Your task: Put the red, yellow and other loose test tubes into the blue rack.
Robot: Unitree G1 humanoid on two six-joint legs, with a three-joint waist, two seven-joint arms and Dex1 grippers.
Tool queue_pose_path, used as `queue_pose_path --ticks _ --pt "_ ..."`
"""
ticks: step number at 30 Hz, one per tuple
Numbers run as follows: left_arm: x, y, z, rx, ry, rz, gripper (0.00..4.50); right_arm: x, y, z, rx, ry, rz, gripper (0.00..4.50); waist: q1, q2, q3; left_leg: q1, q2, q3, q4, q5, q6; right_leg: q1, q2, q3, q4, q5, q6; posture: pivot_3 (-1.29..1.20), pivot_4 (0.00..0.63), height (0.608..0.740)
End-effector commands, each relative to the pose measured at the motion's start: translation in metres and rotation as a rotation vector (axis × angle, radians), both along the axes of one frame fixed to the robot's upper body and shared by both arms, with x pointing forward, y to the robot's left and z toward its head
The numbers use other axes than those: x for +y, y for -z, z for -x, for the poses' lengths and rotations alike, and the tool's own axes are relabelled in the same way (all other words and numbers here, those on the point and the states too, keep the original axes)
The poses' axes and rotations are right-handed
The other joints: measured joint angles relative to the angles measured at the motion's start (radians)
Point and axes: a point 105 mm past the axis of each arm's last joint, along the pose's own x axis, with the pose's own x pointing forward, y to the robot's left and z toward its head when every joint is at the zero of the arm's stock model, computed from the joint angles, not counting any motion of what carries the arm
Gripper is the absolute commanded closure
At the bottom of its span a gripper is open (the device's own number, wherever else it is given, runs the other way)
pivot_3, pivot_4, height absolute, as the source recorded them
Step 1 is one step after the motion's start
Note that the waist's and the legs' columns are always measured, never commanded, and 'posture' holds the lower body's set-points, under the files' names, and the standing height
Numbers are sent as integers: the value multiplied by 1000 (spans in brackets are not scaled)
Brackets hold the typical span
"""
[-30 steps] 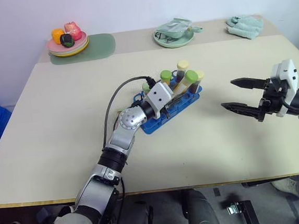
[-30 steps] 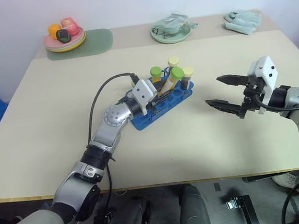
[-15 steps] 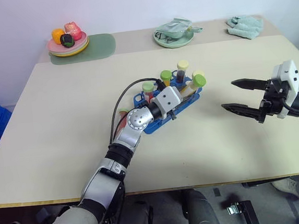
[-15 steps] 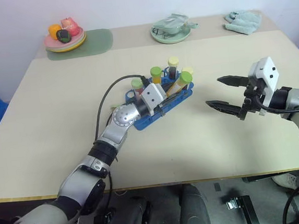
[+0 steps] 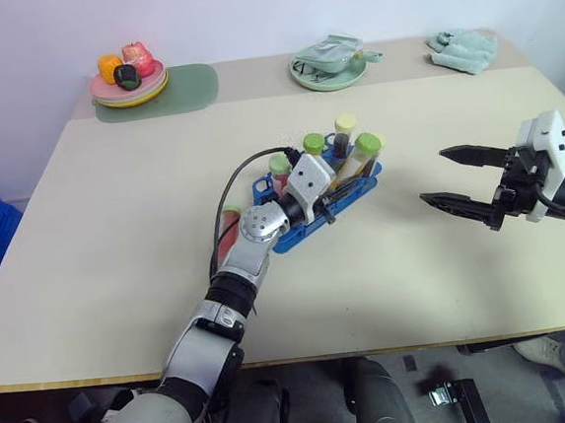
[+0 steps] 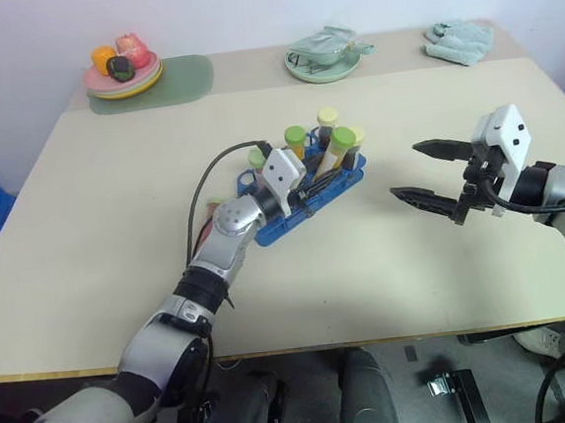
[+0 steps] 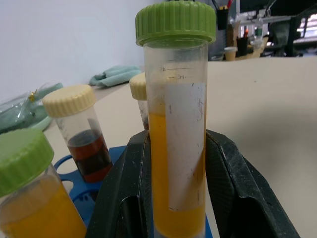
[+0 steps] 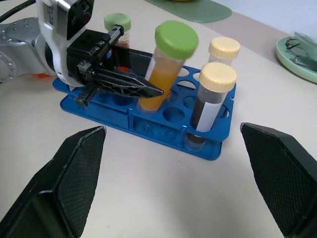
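left end effector – grips yellow tube | over blue rack

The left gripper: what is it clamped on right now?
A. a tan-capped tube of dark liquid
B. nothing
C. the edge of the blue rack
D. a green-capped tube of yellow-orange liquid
D: the left gripper is shut on the yellow tube, green cap on top, above the blue rack.
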Motion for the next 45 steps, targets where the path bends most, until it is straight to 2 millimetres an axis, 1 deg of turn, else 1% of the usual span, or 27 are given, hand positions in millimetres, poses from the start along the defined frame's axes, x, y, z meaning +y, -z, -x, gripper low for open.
queue_pose_path --ticks 1,6,12,14,15,19,20,23,30,32,36,38,40,41,43,45 --pt "-1 0 6 9 36 20 3261 2 -18 2 -70 -10 19 0 0 0 0 0 0 0 0 0 0 0 0 0 0 0 0 0 150 740" --pt "3 7 7 21 38 3 3261 3 -19 1 -77 -14 23 0 0 0 0 0 0 0 0 0 0 0 0 0 0 0 0 0 150 740" --pt "7 9 7 51 51 16 3261 3 -19 -1 -82 -13 27 0 0 0 0 0 0 0 0 0 0 0 0 0 0 0 0 0 150 740" --pt "7 6 12 106 114 62 2523 3 -18 -1 -84 -13 30 0 0 0 0 0 0 0 0 0 0 0 0 0 0 0 0 0 150 740" --pt "7 4 11 104 114 66 2212 3 -18 -1 -85 -13 31 0 0 0 0 0 0 0 0 0 0 0 0 0 0 0 0 0 150 740" --pt "10 1 10 62 91 39 160 3 -18 -2 -87 -14 29 0 0 0 0 0 0 0 0 0 0 0 0 0 0 0 0 0 150 740" --pt "11 0 10 62 90 40 61 3 -19 -3 -88 -14 29 0 -1 0 0 0 0 0 0 0 0 0 0 0 0 0 0 0 150 740" --pt "14 -6 11 37 91 39 61 3 -18 -4 -88 -14 29 0 0 0 0 0 0 0 0 0 0 0 0 0 0 0 0 0 150 740" --pt "20 -42 25 -28 139 94 61 4 -17 -8 -94 -16 23 0 0 0 0 0 0 0 0 0 0 0 0 0 0 0 0 0 150 740" --pt "22 -52 24 -66 121 88 61 4 -18 -9 -99 -18 20 0 0 0 0 0 0 0 0 0 0 0 0 0 0 0 0 0 150 740" --pt "30 -82 18 -141 58 116 61 5 -19 -11 -106 -20 19 0 0 0 0 0 0 0 0 0 0 0 0 0 0 0 0 0 150 740" --pt "34 -93 17 -180 35 110 61 4 -19 -12 -108 -20 20 0 -1 0 0 0 0 0 0 0 0 0 0 0 0 0 0 0 150 740" --pt "48 -107 14 -198 -7 106 61 3 -19 -12 -112 -19 22 0 -1 0 0 0 0 0 0 0 0 0 0 0 0 0 0 0 150 740" --pt "55 -111 13 -200 -34 93 61 2 -19 -12 -114 -18 24 0 -2 0 0 0 0 0 0 0 0 0 0 0 0 0 0 0 150 740" --pt "66 -114 13 -210 -70 57 61 1 -20 -12 -117 -18 27 0 -3 0 0 0 1 0 0 0 0 0 1 0 0 0 0 0 150 740" --pt "81 -119 12 -211 -108 33 61 0 -20 -13 -119 -18 27 0 -3 0 0 0 1 0 0 0 0 0 1 0 0 0 0 0 150 740"
